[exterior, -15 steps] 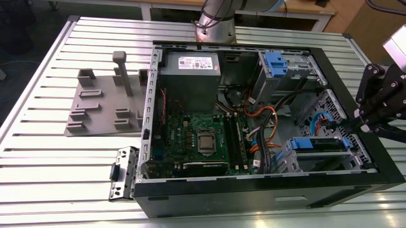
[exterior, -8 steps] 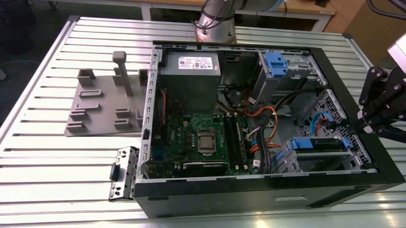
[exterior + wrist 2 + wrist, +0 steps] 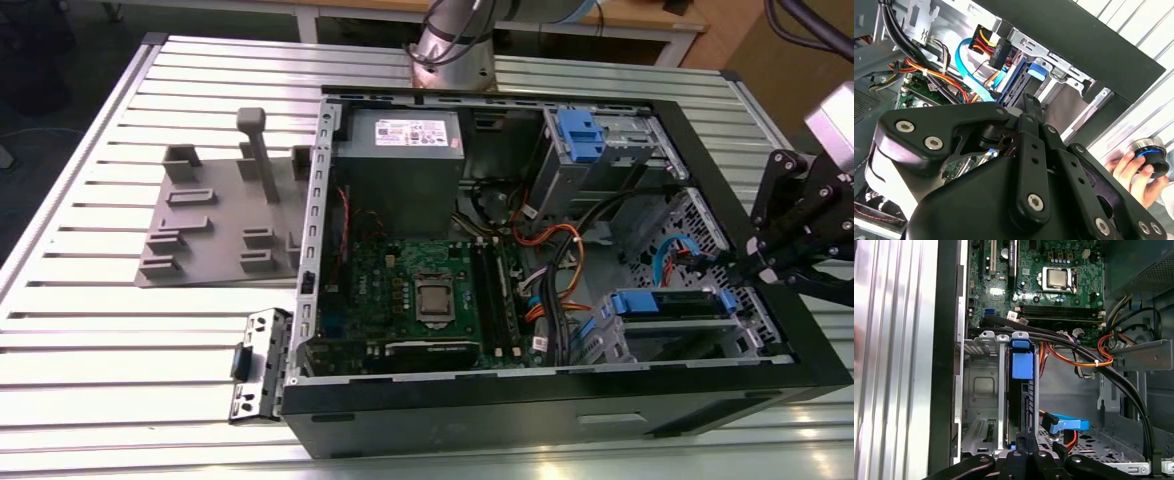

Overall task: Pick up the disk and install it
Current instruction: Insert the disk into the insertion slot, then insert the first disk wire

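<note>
One drive, one slot: the disk (image 3: 1021, 390) stands on edge in the grey drive cage (image 3: 979, 390) at the corner of the open computer case (image 3: 534, 400), which lies on the slatted bench (image 3: 120, 320). The hand (image 3: 1030, 450) sits at the disk's outer end, in line with the slot. It is not clamped on the disk, only set against it.

Judged from this position, the seating is well advanced. Good practice is to keep the travel straight along the cage rails, with the disk square to the slot so the carrier does not bind. The light blue data cable (image 3: 1066, 424) and the orange and black wire bundles (image 3: 1089, 357) lie just beside the cage and should stay out of the path.

Appearance of the disk: a thin dark slab seen edge-on, framed by a blue plastic carrier whose broad blue tab faces the motherboard (image 3: 1054, 280). In the exterior view it shows as a blue-edged band (image 3: 671, 303) inside the lower cage, near the hand (image 3: 747, 270).
</note>
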`<action>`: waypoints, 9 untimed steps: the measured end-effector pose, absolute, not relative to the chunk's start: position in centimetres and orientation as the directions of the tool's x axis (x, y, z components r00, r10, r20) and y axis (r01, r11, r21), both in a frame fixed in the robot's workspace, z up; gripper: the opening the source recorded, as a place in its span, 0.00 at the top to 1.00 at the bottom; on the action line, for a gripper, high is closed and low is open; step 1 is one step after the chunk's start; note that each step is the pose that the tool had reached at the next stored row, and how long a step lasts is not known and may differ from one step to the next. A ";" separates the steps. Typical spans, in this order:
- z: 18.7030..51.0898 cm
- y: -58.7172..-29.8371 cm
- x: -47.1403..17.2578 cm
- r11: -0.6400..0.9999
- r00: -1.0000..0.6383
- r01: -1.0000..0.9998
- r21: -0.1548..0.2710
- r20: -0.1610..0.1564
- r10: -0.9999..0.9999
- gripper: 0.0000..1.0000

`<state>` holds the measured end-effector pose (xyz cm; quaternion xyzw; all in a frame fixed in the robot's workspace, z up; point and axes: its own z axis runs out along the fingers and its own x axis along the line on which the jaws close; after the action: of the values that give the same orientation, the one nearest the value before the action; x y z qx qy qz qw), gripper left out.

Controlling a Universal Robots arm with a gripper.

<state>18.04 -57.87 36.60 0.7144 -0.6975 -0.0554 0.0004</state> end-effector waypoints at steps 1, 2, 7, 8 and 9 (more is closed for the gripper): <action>36.6 -57.9 18.0 -0.027 0.021 -0.997 0.078 -0.079 -0.997 0.90; 36.6 -57.9 18.1 -0.027 0.021 -0.997 0.078 -0.078 -0.997 0.90; 36.6 -57.9 18.1 -0.027 0.021 -0.997 0.078 -0.079 -0.997 0.90; 36.6 -57.9 18.1 -0.027 0.021 -0.997 0.078 -0.079 -0.997 0.90; 36.6 -57.9 18.1 -0.027 0.021 -0.997 0.078 -0.079 -0.997 0.90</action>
<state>18.06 -57.87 36.58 0.7145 -0.6975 -0.0554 0.0003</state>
